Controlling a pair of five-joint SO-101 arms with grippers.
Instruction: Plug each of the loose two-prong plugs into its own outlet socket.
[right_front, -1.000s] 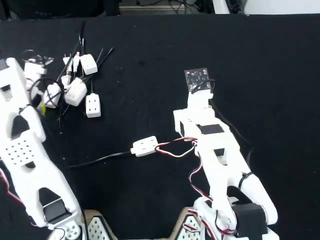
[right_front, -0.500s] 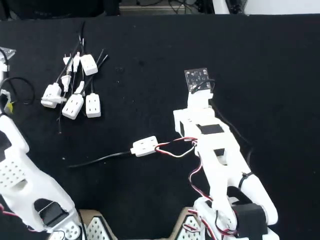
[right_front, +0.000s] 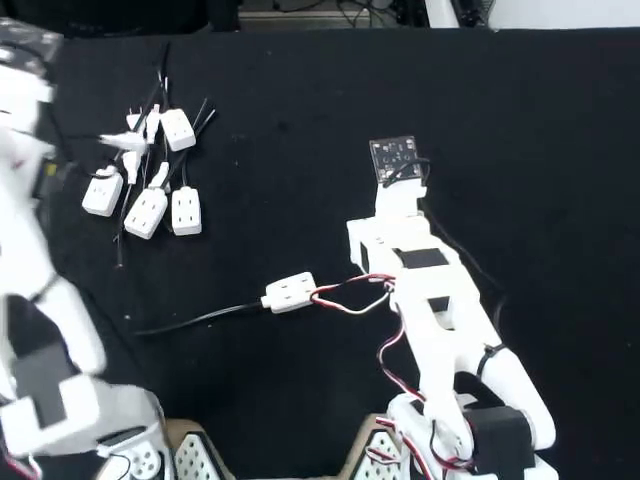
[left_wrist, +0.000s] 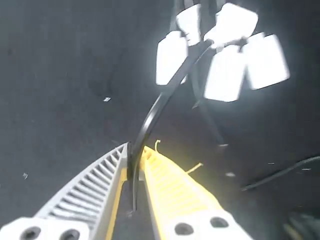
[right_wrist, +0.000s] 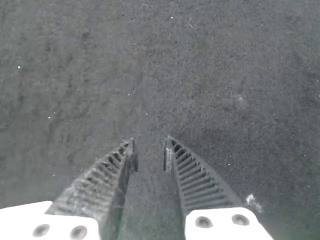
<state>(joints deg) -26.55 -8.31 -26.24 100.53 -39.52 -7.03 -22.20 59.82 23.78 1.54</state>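
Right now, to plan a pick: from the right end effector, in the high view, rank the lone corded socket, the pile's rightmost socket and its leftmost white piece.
From the right end effector:
1. lone corded socket, alone at centre.
2. rightmost socket, pile's right edge.
3. leftmost white piece, far left.

Left arm (right_front: 40, 300) reared high; left gripper (left_wrist: 134, 147) clamped on black cord (left_wrist: 156, 106). Right arm (right_front: 430, 290) stretched forward; right gripper (right_wrist: 150, 145) slightly parted.

Cluster of white plugs (right_front: 128, 141) and outlet sockets (right_front: 186, 210) on black cords (left_wrist: 155, 110), far left; lone socket (right_front: 290, 292) well apart, centre.
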